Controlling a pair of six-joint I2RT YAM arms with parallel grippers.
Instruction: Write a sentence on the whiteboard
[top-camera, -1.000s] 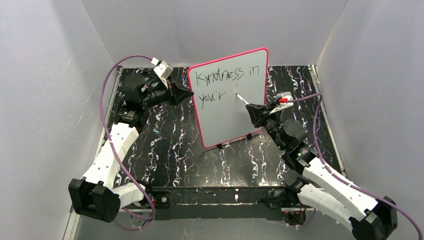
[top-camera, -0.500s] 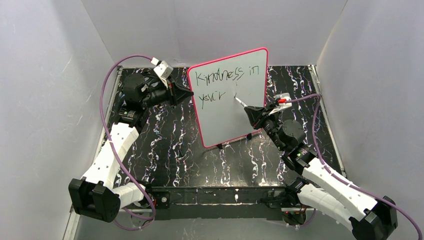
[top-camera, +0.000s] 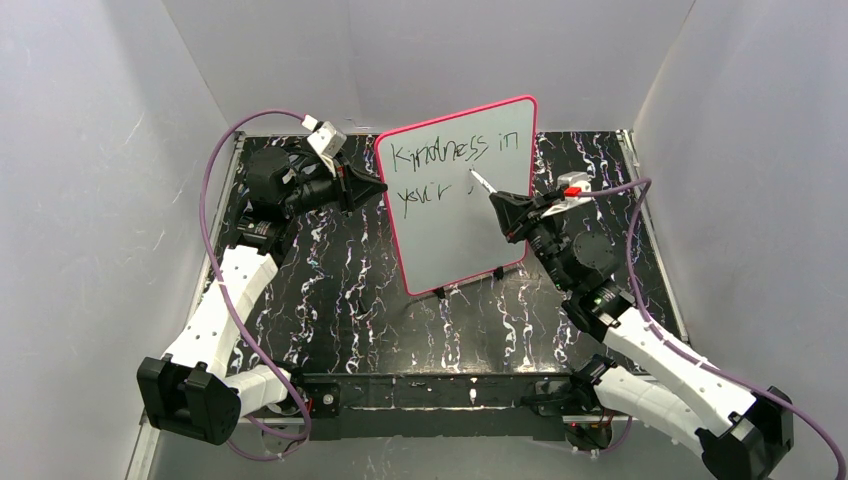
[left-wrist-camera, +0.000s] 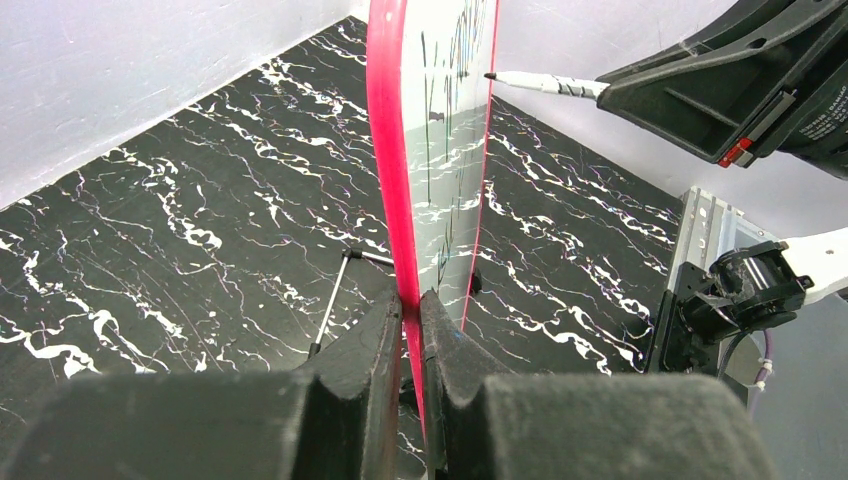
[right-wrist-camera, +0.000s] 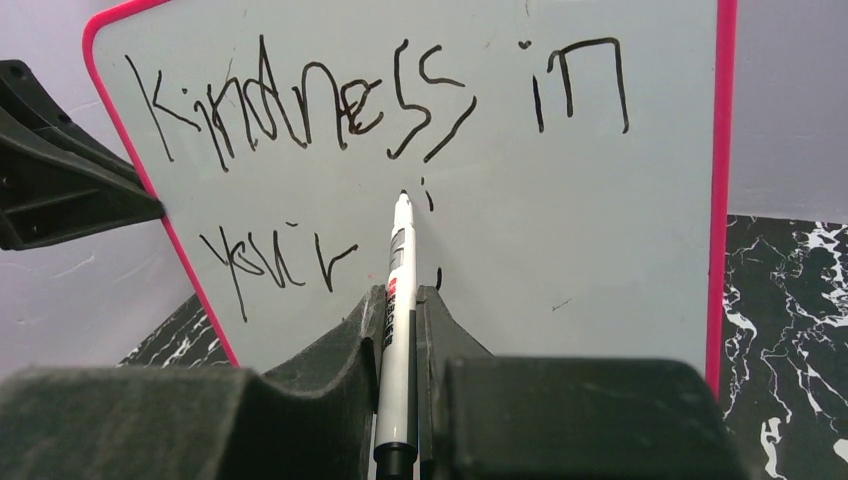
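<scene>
Whiteboard (top-camera: 450, 240) stands upright, long axis vertical, written face toward right claw (top-camera: 497, 204)

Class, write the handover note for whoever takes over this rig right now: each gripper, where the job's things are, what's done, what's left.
Left gripper: shut on the whiteboard, fingers clamping its pink left edge; the board stands upright on the table.
Right gripper: shut on the marker, tip at the board just right of "your"; contact unclear.
Done: the sentence reads "Kindness in" above "your", plus two small strokes beyond.
Left: probably the rest of the second line; hold the board clamped while writing.
</scene>
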